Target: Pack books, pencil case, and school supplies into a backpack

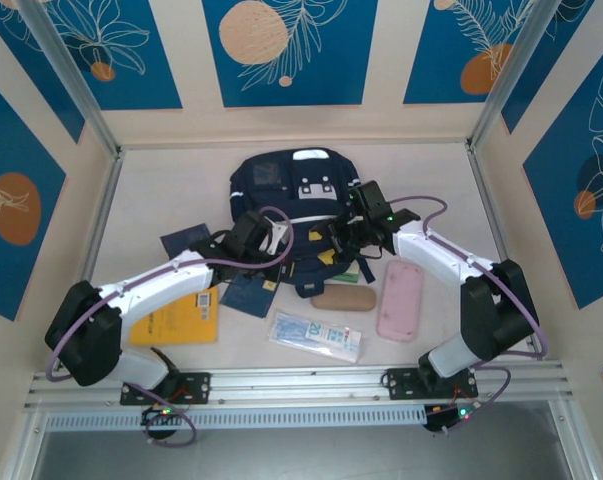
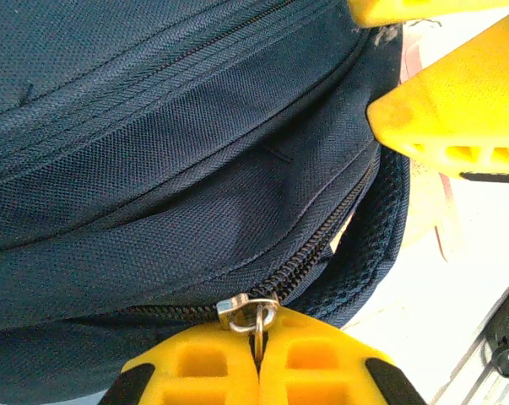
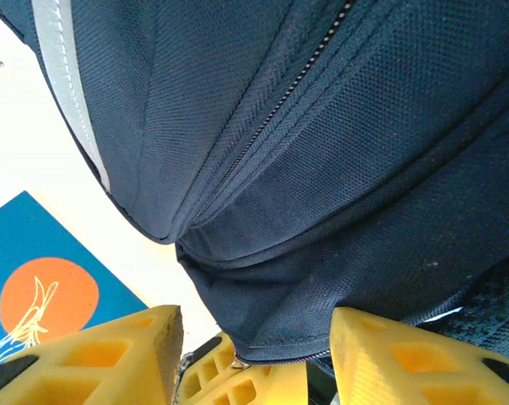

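The navy backpack lies mid-tabletop, just beyond both arms. The left pincer is clamped together on its metal zipper pull. The right pincer stands apart, straddling a fold of its fabric. Nearer lie an orange-yellow book, a clear packet and a pink pencil case.

L gripper pinched shut, R gripper jaws apart.
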Tool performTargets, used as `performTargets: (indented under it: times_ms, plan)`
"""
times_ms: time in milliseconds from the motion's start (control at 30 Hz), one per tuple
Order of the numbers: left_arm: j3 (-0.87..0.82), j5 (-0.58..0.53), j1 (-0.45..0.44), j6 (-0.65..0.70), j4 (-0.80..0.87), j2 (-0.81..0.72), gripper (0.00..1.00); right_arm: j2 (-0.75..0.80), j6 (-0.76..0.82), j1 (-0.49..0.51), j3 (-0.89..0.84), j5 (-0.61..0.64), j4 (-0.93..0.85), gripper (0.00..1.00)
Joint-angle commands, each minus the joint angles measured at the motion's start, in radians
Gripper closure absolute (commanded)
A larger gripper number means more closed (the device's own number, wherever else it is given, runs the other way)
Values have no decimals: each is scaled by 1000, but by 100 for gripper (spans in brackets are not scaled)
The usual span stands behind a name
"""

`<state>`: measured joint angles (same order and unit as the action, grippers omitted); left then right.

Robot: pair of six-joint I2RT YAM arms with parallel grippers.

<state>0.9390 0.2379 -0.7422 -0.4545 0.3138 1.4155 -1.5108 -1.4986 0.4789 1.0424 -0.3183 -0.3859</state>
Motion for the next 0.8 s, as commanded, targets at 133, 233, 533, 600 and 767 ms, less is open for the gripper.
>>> performTargets:
  times_ms: [133,233,533,600,767]
  plan:
    - [16,-9,-9,21,-45,-14,100,51,-28,8,-38,2,-19,53]
    - [21,-14,-9,28,-38,-9,100,50,-36,13,-53,-5,-7,54]
    - [24,-14,-9,28,-28,-13,100,28,-46,50,-45,-8,4,56]
    - [24,-14,-9,30,-26,-13,100,28,-49,55,-48,-10,5,56]
    - [30,-13,-9,32,-25,-15,100,27,-50,68,-59,3,6,55]
